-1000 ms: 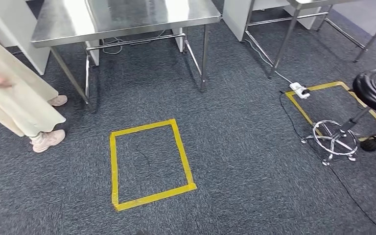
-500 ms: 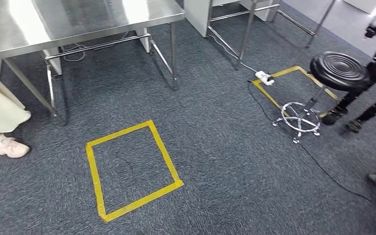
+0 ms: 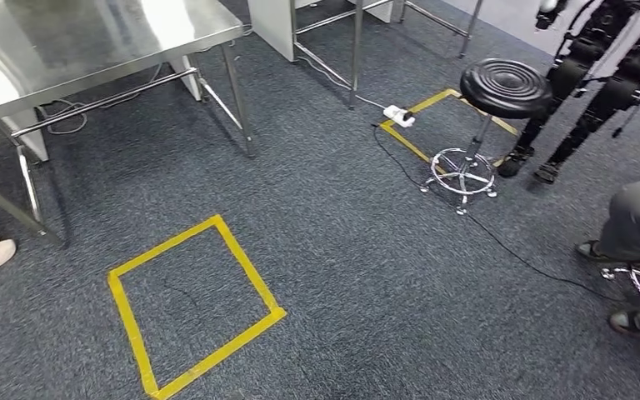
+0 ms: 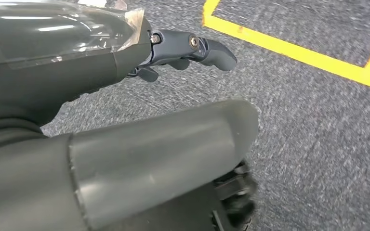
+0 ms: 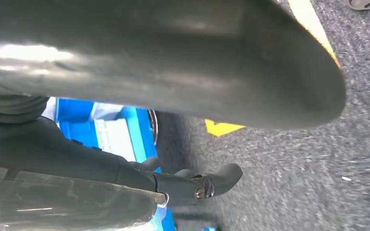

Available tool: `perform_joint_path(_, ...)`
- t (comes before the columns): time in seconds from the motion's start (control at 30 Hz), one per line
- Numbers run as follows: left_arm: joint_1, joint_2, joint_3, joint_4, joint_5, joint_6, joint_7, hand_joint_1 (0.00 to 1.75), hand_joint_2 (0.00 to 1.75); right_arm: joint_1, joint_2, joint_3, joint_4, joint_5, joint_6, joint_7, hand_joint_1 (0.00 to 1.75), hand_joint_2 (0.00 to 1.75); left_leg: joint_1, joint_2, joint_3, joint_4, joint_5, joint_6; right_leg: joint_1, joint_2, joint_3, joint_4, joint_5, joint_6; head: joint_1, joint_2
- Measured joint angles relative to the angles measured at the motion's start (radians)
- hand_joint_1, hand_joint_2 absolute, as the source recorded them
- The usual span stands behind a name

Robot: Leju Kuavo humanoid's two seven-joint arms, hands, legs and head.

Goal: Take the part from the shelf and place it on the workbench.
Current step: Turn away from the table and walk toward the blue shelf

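Left hand (image 4: 125, 144) fingers (image 4: 197, 50) extended, grasping nothing. Right hand (image 5: 164, 72) fingers (image 5: 207, 183) likewise released; blue bin (image 5: 111, 130) just beyond them. Part and shelf not visible. View has panned right: robot turning, pickup not begun.

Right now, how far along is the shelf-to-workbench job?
Done: nothing I can confirm; the head view faces carpet, with a steel table at its upper left.
In hand: the left hand holds nothing, hanging over carpet near yellow tape. A blue thing shows by the right hand; I cannot tell whether it is held.
Left: likely the whole pick and place.
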Motion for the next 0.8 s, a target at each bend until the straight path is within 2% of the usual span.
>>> perform_joint_path(0.03,0.000,0.000,0.000,0.000,0.003,0.000,-0.001,0.00,0.00,0.000,-0.001,0.000,0.000,0.000,0.003,-0.002,0.00,0.00,0.000,-0.001,-0.002,0.001,0.014,0.001,0.001,0.014,0.000,0.001,0.000,0.000,0.000,0.000)
perform_joint_path(0.07,0.000,0.000,0.001,0.000,0.006,0.001,-0.003,0.00,0.00,0.000,-0.002,0.000,0.000,0.000,0.006,-0.003,0.00,0.00,0.001,-0.004,0.016,-0.039,0.047,0.004,0.001,0.028,0.001,0.003,0.000,0.000,0.000,0.000)
perform_joint_path(0.1,0.001,0.001,0.002,0.000,0.009,0.003,-0.005,0.00,0.00,0.000,-0.003,0.002,0.000,0.001,0.007,-0.005,0.00,0.00,0.002,-0.015,0.047,-0.106,0.088,0.007,0.001,0.042,0.002,0.005,0.000,0.001,0.000,0.000)
perform_joint_path(0.17,0.002,0.002,0.008,0.000,0.019,0.010,-0.010,0.00,0.00,-0.003,-0.002,0.006,0.000,0.002,0.009,-0.009,0.00,0.00,0.005,-0.065,0.104,-0.235,0.146,0.016,0.005,0.069,-0.002,0.013,-0.001,0.005,0.000,0.000)
perform_joint_path(0.2,0.003,0.002,0.013,0.000,0.025,0.014,-0.013,0.00,0.00,-0.005,-0.001,0.009,0.001,0.003,0.009,-0.011,0.00,0.00,0.005,-0.082,0.117,-0.267,0.156,0.019,0.007,0.081,-0.008,0.015,-0.001,0.010,0.000,0.000)
perform_joint_path(0.23,0.004,0.003,0.017,0.000,0.032,0.017,-0.018,0.00,0.00,-0.005,0.000,0.012,0.001,0.003,0.010,-0.015,0.00,0.00,0.004,-0.090,0.120,-0.279,0.156,0.022,0.008,0.091,-0.015,0.017,0.001,0.016,0.001,0.000)
perform_joint_path(0.3,0.006,0.003,0.026,0.000,0.047,0.024,-0.030,0.00,0.00,-0.003,-0.001,0.015,0.001,0.004,0.013,-0.030,0.00,0.00,0.001,-0.068,0.121,-0.286,0.162,0.032,0.007,0.106,-0.029,0.016,0.005,0.031,0.001,0.000)
perform_joint_path(0.33,0.006,0.003,0.030,0.000,0.055,0.026,-0.038,0.00,0.00,-0.002,-0.002,0.017,0.001,0.004,0.015,-0.042,0.00,0.00,0.000,-0.056,0.123,-0.293,0.167,0.040,0.008,0.096,-0.036,0.023,0.002,0.035,0.001,0.000)
perform_joint_path(0.37,0.007,0.004,0.036,0.000,0.064,0.026,-0.047,0.00,0.00,-0.003,-0.002,0.019,0.001,0.004,0.017,-0.056,0.00,0.00,0.001,-0.041,0.125,-0.301,0.172,0.047,0.010,0.072,-0.052,0.050,-0.014,0.035,0.004,0.000)
perform_joint_path(0.43,0.010,0.007,0.049,0.000,0.080,0.023,-0.063,0.00,0.00,-0.006,-0.002,0.025,0.001,0.005,0.019,-0.082,0.00,0.00,-0.001,-0.009,0.126,-0.308,0.176,0.056,0.011,0.013,-0.109,0.165,-0.072,0.028,0.010,0.000)
perform_joint_path(0.47,0.012,0.009,0.056,0.000,0.087,0.021,-0.070,0.00,0.00,-0.007,-0.001,0.028,0.001,0.005,0.019,-0.092,0.00,0.00,-0.003,0.009,0.124,-0.308,0.176,0.058,0.009,-0.004,-0.145,0.239,-0.104,0.027,0.013,0.000)
perform_joint_path(0.5,0.014,0.012,0.062,0.000,0.092,0.018,-0.075,0.00,0.00,-0.007,0.001,0.030,0.001,0.005,0.018,-0.099,0.00,0.00,-0.004,0.025,0.123,-0.308,0.176,0.058,0.008,-0.011,-0.169,0.293,-0.123,0.030,0.013,0.000)
perform_joint_path(0.53,0.014,0.014,0.067,0.000,0.096,0.015,-0.081,0.00,0.00,-0.006,0.004,0.031,0.001,0.005,0.017,-0.105,0.00,0.00,-0.005,0.040,0.122,-0.307,0.176,0.057,0.006,-0.014,-0.176,0.315,-0.129,0.036,0.013,0.000)
perform_joint_path(0.57,0.014,0.016,0.071,0.000,0.098,0.012,-0.086,0.00,0.00,-0.004,0.007,0.032,0.001,0.005,0.017,-0.109,0.00,0.00,-0.005,0.052,0.122,-0.307,0.176,0.057,0.005,-0.018,-0.157,0.289,-0.116,0.045,0.014,0.000)
perform_joint_path(0.6,0.014,0.017,0.074,0.000,0.101,0.009,-0.091,0.00,0.00,-0.003,0.009,0.032,0.001,0.005,0.016,-0.113,0.00,0.00,-0.005,0.064,0.123,-0.307,0.175,0.055,0.003,-0.028,-0.118,0.225,-0.093,0.054,0.015,0.000)
perform_joint_path(0.67,0.013,0.020,0.078,0.000,0.104,0.003,-0.100,0.00,0.00,-0.005,0.014,0.032,0.001,0.005,0.015,-0.120,0.00,0.00,-0.009,0.084,0.126,-0.305,0.172,0.047,0.005,-0.074,-0.030,0.072,-0.044,0.060,0.018,0.000)
perform_joint_path(0.7,0.013,0.022,0.080,0.000,0.105,0.000,-0.103,0.00,0.00,-0.007,0.017,0.032,0.001,0.005,0.014,-0.124,0.00,0.00,-0.011,0.093,0.130,-0.304,0.169,0.041,0.008,-0.091,-0.007,0.026,-0.029,0.055,0.018,0.000)
perform_joint_path(0.73,0.013,0.024,0.083,0.000,0.107,-0.004,-0.106,0.00,0.00,-0.009,0.021,0.032,0.001,0.004,0.014,-0.128,0.00,0.00,-0.013,0.102,0.133,-0.303,0.166,0.035,0.012,-0.100,0.001,0.008,-0.021,0.048,0.018,0.000)
perform_joint_path(0.8,0.011,0.027,0.087,0.000,0.109,-0.012,-0.112,0.00,0.00,-0.009,0.025,0.032,0.001,0.004,0.014,-0.135,0.00,0.00,-0.012,0.120,0.139,-0.303,0.162,0.023,0.015,-0.081,-0.005,0.008,-0.015,0.033,0.016,0.000)
